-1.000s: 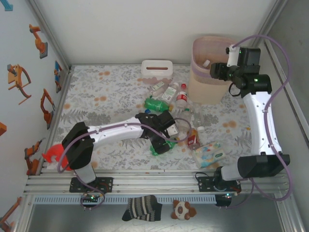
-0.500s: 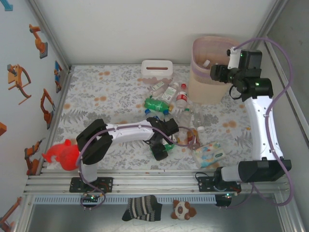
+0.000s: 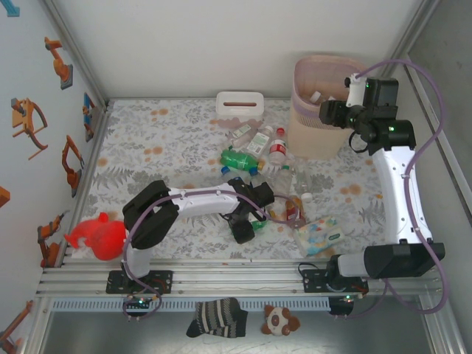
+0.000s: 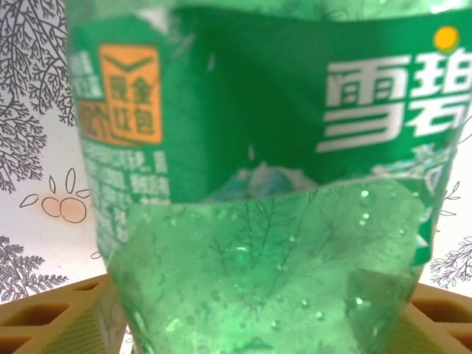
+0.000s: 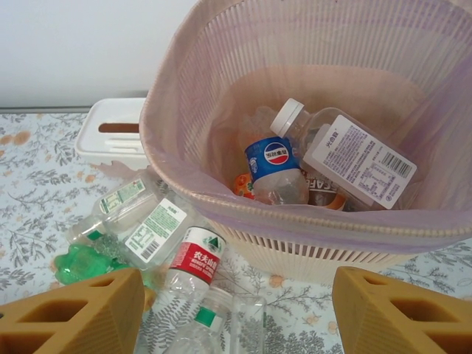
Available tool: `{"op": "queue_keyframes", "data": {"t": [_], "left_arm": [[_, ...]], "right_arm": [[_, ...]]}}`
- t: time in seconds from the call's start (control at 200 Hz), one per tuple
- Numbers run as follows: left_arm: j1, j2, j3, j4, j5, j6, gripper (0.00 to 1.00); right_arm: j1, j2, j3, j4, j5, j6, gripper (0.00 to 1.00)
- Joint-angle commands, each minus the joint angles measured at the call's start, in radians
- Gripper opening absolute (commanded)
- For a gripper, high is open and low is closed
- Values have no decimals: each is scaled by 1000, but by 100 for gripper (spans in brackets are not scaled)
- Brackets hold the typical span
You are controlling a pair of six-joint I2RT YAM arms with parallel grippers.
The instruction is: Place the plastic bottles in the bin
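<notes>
My left fingers (image 4: 51, 324) are spread astride the green bottle (image 4: 251, 243) by the table's (image 3: 147, 140) near edge, set to pinch it. My right fingers (image 5: 398, 310) hang spread, empty, over the bin (image 5: 169, 155) at the far right corner.

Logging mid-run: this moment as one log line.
left jaws: open astride green bottle | right jaws: open above bin | bin: bottles inside | loose bottles: beside bin

Both the left arm (image 3: 199, 198) and the right arm (image 3: 402, 184) have white link shells joined by bulky black joint housings. A lilac cable (image 3: 436, 110) loops loosely along each. Small green lights (image 3: 391, 127) glow on the joints. The fingers (image 5: 74, 310) are tan blocks with triangular cut-outs.
</notes>
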Motion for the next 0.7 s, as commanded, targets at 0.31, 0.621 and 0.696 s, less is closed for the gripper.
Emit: {"op": "queue_keyframes", "data": {"t": [0.31,0.621,0.696], "left_arm": [[-2,-20,14,-39,52,31,61],[5,-168,-2,14,72,28,60],[15,-221,-7,62,87,24,60]], "right_arm": [[0,-37,10,11,-23,30,67],[1,-66,13,21,-83,73,66],[1,-77,10,30,-104,94,66]]}}
